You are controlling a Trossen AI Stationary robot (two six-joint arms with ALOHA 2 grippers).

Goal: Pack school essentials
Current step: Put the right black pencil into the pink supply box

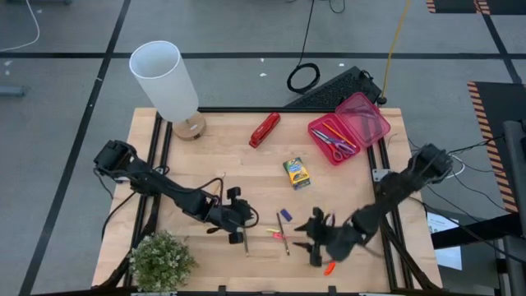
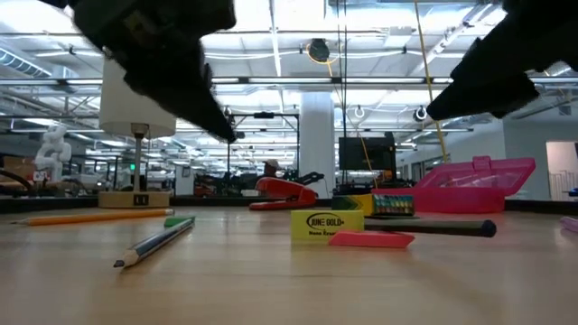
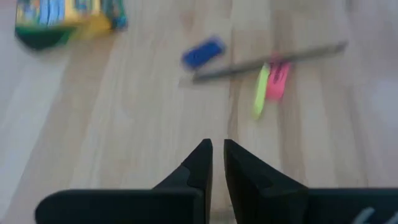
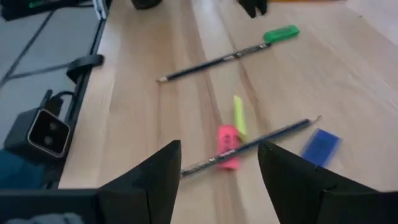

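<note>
Picking is the step in hand, judging by how both grippers hang low over the loose stationery near the front edge of the table point(image 1: 214, 144). In the high view the right gripper point(image 1: 316, 238) sits at about five o'clock from the table's middle, its fingers spread wide and empty, pointed at a pencil point(image 4: 249, 146) that lies across a pink eraser point(image 4: 227, 147) with a yellow eraser point(image 4: 239, 116) touching it and a blue eraser point(image 4: 321, 145) just beside. The left gripper point(image 1: 239, 220) sits at about seven o'clock, fingers pressed nearly together and holding nothing, beside a second pencil point(image 1: 245, 243). A green eraser point(image 4: 280, 33) lies at the end of that second pencil, and an orange marker point(image 1: 329, 267) lies just beside the right gripper. The crayon box point(image 1: 296, 173) stands near the middle. At one o'clock the pink box point(image 1: 349, 127) lies open with scissors point(image 1: 335, 141) and other pieces already inside. The next move seems to call for the right gripper to drop around the pencil and close without dragging the erasers under it. A red stapler point(image 1: 265, 129) at twelve o'clock, a white lamp point(image 1: 168, 86) at eleven and a potted plant point(image 1: 160, 261) at eight stand clear of the route to the box.
</note>
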